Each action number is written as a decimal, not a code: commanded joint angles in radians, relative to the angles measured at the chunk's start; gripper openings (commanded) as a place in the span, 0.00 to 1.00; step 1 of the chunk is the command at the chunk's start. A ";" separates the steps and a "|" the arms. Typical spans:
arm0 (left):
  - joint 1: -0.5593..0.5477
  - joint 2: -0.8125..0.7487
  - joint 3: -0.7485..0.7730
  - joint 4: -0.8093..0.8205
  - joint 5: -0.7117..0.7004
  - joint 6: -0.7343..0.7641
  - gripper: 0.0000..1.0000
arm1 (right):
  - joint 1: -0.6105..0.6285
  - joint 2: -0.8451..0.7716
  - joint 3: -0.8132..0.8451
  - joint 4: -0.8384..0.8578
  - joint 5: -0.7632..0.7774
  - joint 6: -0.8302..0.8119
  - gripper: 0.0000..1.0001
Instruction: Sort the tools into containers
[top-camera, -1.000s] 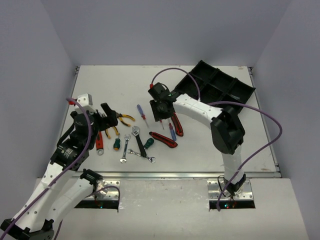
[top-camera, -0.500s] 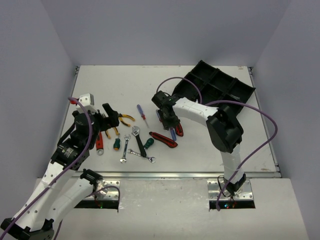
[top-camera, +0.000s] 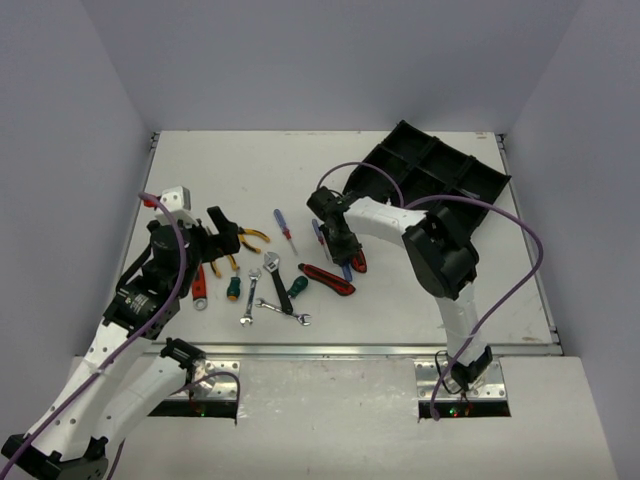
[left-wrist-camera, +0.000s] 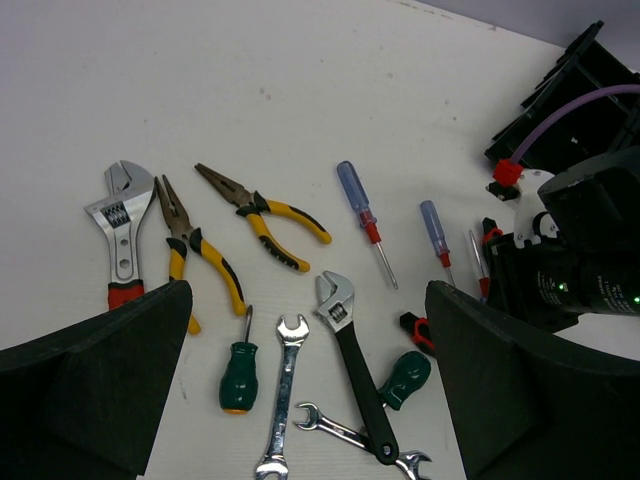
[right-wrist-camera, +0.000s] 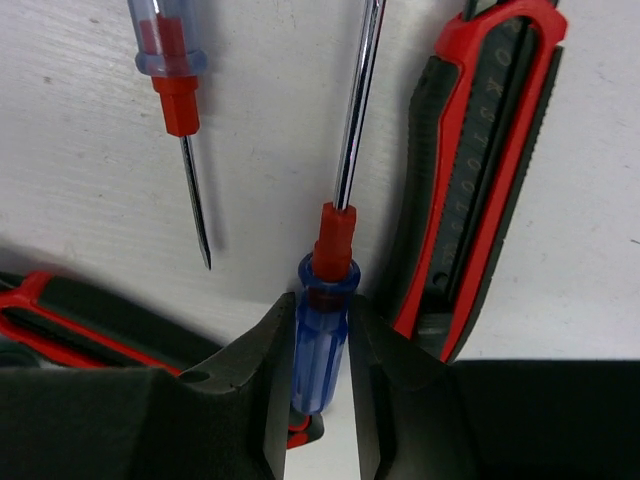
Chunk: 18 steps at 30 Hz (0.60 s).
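In the right wrist view my right gripper (right-wrist-camera: 322, 310) is down on the table, shut on the blue handle of a red-collared screwdriver (right-wrist-camera: 320, 345) that lies flat. A red-black utility knife (right-wrist-camera: 480, 170) lies just right of it and a second blue screwdriver (right-wrist-camera: 165, 60) to the left. From above, this gripper (top-camera: 338, 245) sits among the tools, near the black organiser tray (top-camera: 430, 175). My left gripper (top-camera: 222, 232) hovers open over yellow-handled pliers (left-wrist-camera: 265, 210), a black-handled adjustable wrench (left-wrist-camera: 350, 360), a stubby green screwdriver (left-wrist-camera: 238, 375) and a silver wrench (left-wrist-camera: 285, 395).
A red-handled adjustable wrench (left-wrist-camera: 120, 225) and a second pair of pliers (left-wrist-camera: 195, 255) lie at the left of the cluster. Another utility knife (top-camera: 326, 279) and a second green stubby screwdriver (top-camera: 298, 286) lie near the right gripper. The tray leans at the back right.
My right gripper has moved down and to the right onto the tools and now grips the blue screwdriver handle. The left arm has barely moved.
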 joint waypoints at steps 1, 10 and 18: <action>-0.007 -0.003 0.002 0.055 0.012 0.012 1.00 | -0.003 0.026 0.011 0.028 -0.006 0.002 0.24; -0.007 -0.008 0.003 0.057 0.015 0.014 1.00 | -0.002 -0.069 0.062 -0.001 0.015 0.002 0.00; -0.007 -0.005 0.002 0.057 0.011 0.014 1.00 | -0.160 -0.126 0.359 -0.073 0.046 -0.064 0.00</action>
